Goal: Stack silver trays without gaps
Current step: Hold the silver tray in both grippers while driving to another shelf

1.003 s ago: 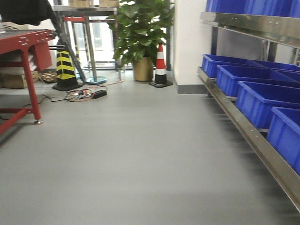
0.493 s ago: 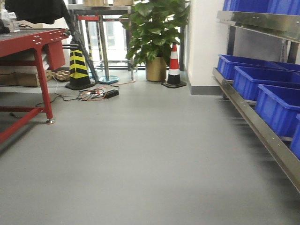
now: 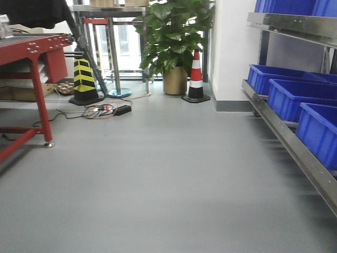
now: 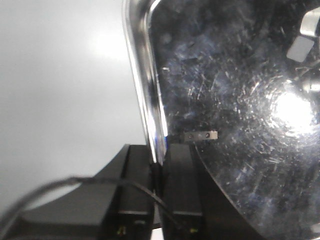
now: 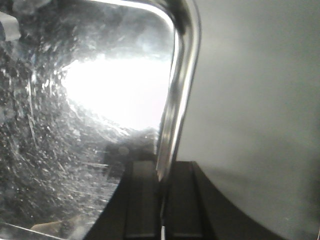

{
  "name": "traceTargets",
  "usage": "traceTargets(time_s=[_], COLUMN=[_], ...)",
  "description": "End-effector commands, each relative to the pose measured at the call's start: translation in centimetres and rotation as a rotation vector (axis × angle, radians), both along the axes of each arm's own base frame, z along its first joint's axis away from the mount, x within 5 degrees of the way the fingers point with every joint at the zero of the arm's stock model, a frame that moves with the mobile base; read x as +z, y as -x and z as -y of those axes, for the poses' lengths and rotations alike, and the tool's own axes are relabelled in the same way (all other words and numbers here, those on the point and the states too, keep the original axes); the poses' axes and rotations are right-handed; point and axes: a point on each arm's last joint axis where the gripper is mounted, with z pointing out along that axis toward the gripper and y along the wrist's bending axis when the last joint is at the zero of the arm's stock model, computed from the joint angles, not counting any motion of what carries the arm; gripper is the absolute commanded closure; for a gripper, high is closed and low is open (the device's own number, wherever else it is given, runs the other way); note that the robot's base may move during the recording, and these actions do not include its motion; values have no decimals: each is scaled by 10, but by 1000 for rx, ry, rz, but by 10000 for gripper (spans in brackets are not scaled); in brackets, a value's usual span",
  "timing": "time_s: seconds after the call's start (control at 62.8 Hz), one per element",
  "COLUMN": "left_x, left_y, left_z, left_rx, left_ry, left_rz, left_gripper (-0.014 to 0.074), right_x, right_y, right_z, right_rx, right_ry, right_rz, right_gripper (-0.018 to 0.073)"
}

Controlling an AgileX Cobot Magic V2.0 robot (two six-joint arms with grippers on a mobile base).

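In my left wrist view the left gripper (image 4: 159,160), bottom centre, has its black fingers clamped on the thin rim of a shallow, scratched shiny steel tray (image 4: 240,115) that fills the right of the frame. In the right wrist view the right gripper (image 5: 161,175) pinches the steel tray (image 5: 75,130) rim likewise, tray at left. The front view shows grey floor (image 3: 158,179), with deep blue plastic bins (image 3: 295,95) at right

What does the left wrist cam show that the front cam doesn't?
Left wrist only: the left gripper shut on the rim of a scratched tray, with a cable across the gripper body. Front only: red table, plant, cone, blue bins, shelf rail; no tray or arm in sight. Both: grey floor, though in the wrist view it is just a blank pale surface.
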Motion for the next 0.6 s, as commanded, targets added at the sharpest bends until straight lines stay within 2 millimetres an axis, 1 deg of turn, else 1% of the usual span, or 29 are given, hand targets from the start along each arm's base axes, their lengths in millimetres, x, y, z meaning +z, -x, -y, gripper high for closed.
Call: traceTargets(time_s=[0.0,0.589], left_x=[16,15], left_y=[11,10], left_z=[-12,-11], left_rx=[-7,-7], left_ry=[-47,-48], left_rz=[42,41], left_gripper=[644,644], right_x=[27,27], right_y=[7,7], right_z=[9,9], right_rx=[6,6], right_ry=[-19,-19], right_rz=[135,135], right_gripper=[501,501])
